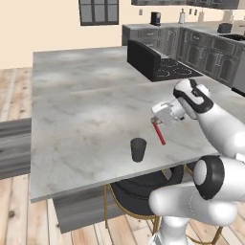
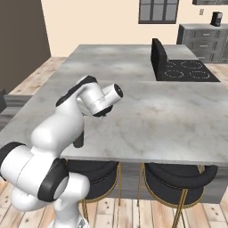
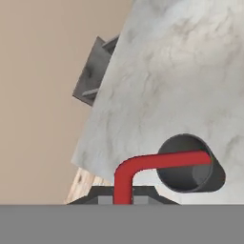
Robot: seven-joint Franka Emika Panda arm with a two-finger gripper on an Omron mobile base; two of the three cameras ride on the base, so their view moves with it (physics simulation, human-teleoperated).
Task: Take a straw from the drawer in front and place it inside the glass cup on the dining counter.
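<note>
The thin red straw (image 1: 159, 133) was pinched in the tool (image 1: 156, 122) above the light grey marble-veined table (image 1: 86, 124). The small dark tumbler (image 1: 138, 149) stood near the table's near edge, just left of the straw.

No readable text, labels or nos. anywhere (counter, cup, straw, cabinets all plain).

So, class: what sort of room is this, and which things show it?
A home kitchen, most likely: a marble counter with a cooktop, grey cabinets behind, and stools tucked underneath.
</note>
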